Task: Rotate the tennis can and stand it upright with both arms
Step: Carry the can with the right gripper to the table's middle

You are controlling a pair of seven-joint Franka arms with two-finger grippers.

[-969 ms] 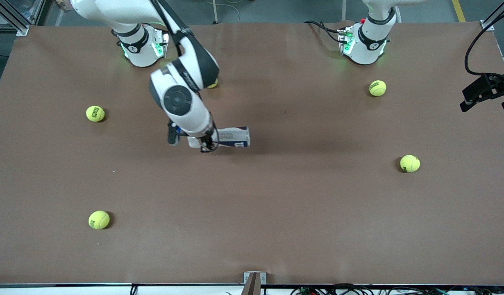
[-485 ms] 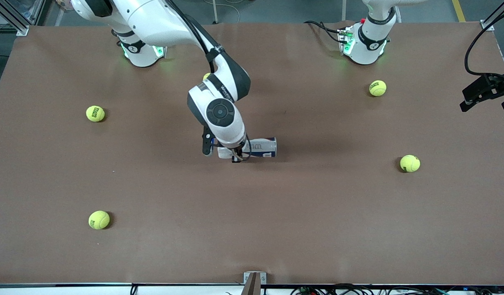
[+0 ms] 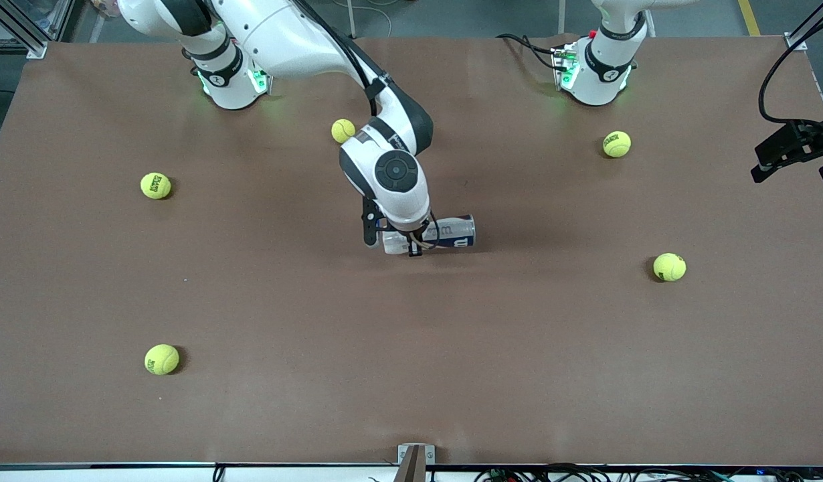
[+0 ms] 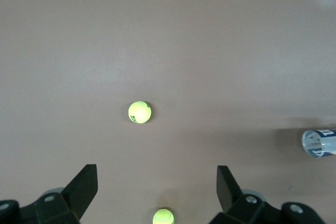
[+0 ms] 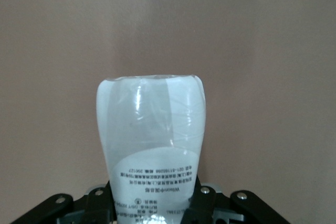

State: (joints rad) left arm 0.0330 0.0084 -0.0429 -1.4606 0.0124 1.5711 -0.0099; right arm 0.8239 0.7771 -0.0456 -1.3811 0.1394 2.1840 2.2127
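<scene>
The tennis can (image 3: 448,232) lies horizontal in my right gripper (image 3: 403,244), low over the middle of the table, its navy and white label pointing toward the left arm's end. In the right wrist view the clear end of the can (image 5: 151,129) sticks out between the gripper's (image 5: 152,203) fingers, which are shut on it. My left gripper (image 4: 157,184) is open and empty, high above the table; one end of the can (image 4: 319,142) shows at the edge of its view. The left arm's base (image 3: 595,63) and gripper show in the front view.
Several yellow tennis balls lie on the brown table (image 3: 411,375): one (image 3: 343,130) beside the right arm's elbow, two (image 3: 156,185) (image 3: 162,359) toward the right arm's end, two (image 3: 616,144) (image 3: 669,266) toward the left arm's end. My black left gripper hangs at the right edge of the front view.
My right arm has carried the can, still horizontal, steadily toward the left arm's end of the table, uncovering the ball by its elbow. The balls have not moved.
</scene>
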